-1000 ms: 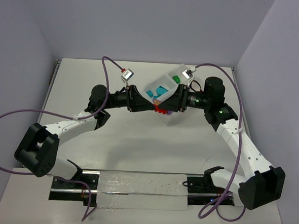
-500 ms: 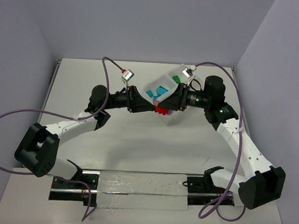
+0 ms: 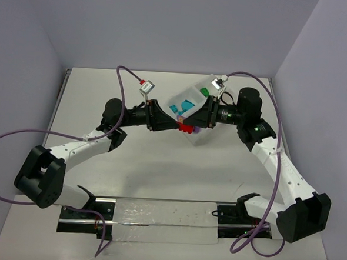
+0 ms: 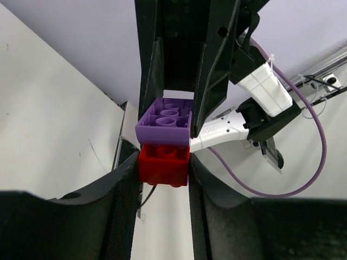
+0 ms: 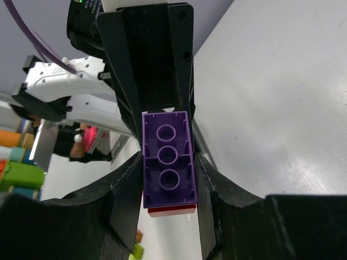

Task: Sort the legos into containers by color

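Note:
A purple brick (image 4: 164,120) is stuck to a red brick (image 4: 164,163); both grippers hold this clump between them in mid-air. My left gripper (image 4: 162,168) is shut on the red brick. My right gripper (image 5: 169,173) is shut on the purple brick (image 5: 168,166), whose hollow underside faces its camera, with the red brick's edge (image 5: 172,210) showing past it. In the top view the clump (image 3: 187,128) hangs at the near edge of the clear tray (image 3: 201,138). The tray holds teal bricks (image 3: 177,108) and a green brick (image 3: 204,92).
The tray lies at the back middle of the white table (image 3: 142,163). A clear strip (image 3: 159,220) covers the rail between the arm bases at the near edge. Purple cables (image 3: 126,83) loop over both arms.
The left arm's base section has shifted slightly. The left gripper stays clamped on the clump in about the same place, and the right gripper has just closed on it.

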Tool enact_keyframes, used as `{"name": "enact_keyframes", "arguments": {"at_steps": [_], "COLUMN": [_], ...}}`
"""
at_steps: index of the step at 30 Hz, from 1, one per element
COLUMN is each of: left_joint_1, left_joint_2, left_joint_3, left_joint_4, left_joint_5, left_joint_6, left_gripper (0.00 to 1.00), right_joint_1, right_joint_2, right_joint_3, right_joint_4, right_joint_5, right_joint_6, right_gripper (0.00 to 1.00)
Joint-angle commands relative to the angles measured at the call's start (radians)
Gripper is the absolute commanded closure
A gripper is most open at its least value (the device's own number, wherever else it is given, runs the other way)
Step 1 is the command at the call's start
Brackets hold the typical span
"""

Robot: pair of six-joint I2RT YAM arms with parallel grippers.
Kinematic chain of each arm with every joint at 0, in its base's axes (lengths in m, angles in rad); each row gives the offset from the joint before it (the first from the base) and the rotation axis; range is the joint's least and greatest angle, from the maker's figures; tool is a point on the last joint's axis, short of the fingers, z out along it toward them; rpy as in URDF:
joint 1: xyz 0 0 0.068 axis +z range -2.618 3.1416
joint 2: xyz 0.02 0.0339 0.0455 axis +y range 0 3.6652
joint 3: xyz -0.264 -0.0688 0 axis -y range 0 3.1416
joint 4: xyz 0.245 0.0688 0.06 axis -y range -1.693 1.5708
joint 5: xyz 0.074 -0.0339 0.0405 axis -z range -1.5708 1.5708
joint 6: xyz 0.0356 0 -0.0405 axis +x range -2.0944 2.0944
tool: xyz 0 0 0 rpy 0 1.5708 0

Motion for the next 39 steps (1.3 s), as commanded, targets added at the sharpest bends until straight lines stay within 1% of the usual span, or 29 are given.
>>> {"name": "enact_keyframes", "arguments": {"at_steps": [1, 4, 7, 10, 12, 13, 14, 15, 16, 17, 20, 21, 23, 26, 30, 33, 36, 39], "left_joint_1": [-0.007, -0.008, -0.006, -0.006, -0.006, -0.005, -0.004, -0.003, -0.002, 0.001, 0.019, 0.02, 0.044, 0.069, 0.073, 0.074, 0.075, 0.076], "left_joint_2": [-0.063, -0.091, -0.1, -0.099, -0.105, -0.112, -0.125, -0.14, -0.153, -0.173, -0.22, -0.231, -0.266, -0.275, -0.248, -0.203, -0.134, -0.089], "left_joint_3": [0.023, 0.026, 0.023, 0.012, 0.005, 0.005, 0.006, 0.007, 0.01, 0.015, 0.045, 0.046, 0.076, 0.135, 0.229, 0.314, 0.386, 0.432], "left_joint_4": [-0.145, -0.225, -0.252, -0.245, -0.247, -0.264, -0.295, -0.334, -0.382, -0.464, -0.671, -0.704, -0.812, -0.953, -1.053, -1.103, -1.145, -1.15], "left_joint_5": [-0.011, -0.027, -0.032, -0.033, -0.036, -0.041, -0.056, -0.084, -0.093, -0.121, -0.252, -0.256, -0.342, -0.463, -0.557, -0.587, -0.591, -0.578], "left_joint_6": [0.14, 0.183, 0.203, 0.198, 0.197, 0.204, 0.217, 0.233, 0.251, 0.282, 0.344, 0.345, 0.345, 0.348, 0.368, 0.391, 0.412, 0.414], "left_gripper": [1.0, 1.0, 1.0, 1.0, 1.0, 1.0, 1.0, 1.0, 1.0, 1.0, 1.0, 1.0, 1.0, 1.0, 1.0, 1.0, 1.0, 1.0], "right_joint_1": [-0.01, -0.016, -0.017, -0.018, -0.019, -0.02, -0.021, -0.02, -0.019, -0.019, -0.022, -0.022, -0.022, -0.022, -0.021, -0.021, -0.02, -0.016], "right_joint_2": [0.023, 0.032, 0.039, 0.037, 0.032, 0.027, 0.021, 0.016, 0.01, 0.001, -0.008, -0.002, 0.03, 0.077, 0.176, 0.233, 0.315, 0.387], "right_joint_3": [0.002, -0.01, 0.0, 0.021, 0.047, 0.068, 0.095, 0.118, 0.136, 0.143, 0.135, 0.134, 0.124, 0.118, 0.151, 0.182, 0.222, 0.261], "right_joint_4": [0.184, 0.238, 0.267, 0.222, 0.159, 0.087, -0.018, -0.141, -0.181, -0.221, -0.319, -0.322, -0.344, -0.361, -0.369, -0.374, -0.386, -0.4], "right_joint_5": [-0.064, -0.071, -0.064, -0.019, 0.045, 0.089, 0.19, 0.333, 0.38, 0.458, 0.683, 0.688, 0.745, 0.802, 0.827, 0.836, 0.848, 0.864], "right_joint_6": [0.144, 0.221, 0.258, 0.252, 0.19, 0.14, 0.079, 0.025, -0.012, -0.049, -0.11, -0.122, -0.143, -0.164, -0.181, -0.188, -0.202, -0.213], "right_gripper": [1.0, 1.0, 1.0, 1.0, 1.0, 1.0, 1.0, 1.0, 1.0, 1.0, 1.0, 1.0, 1.0, 1.0, 1.0, 1.0, 0.94, 0.87]}}
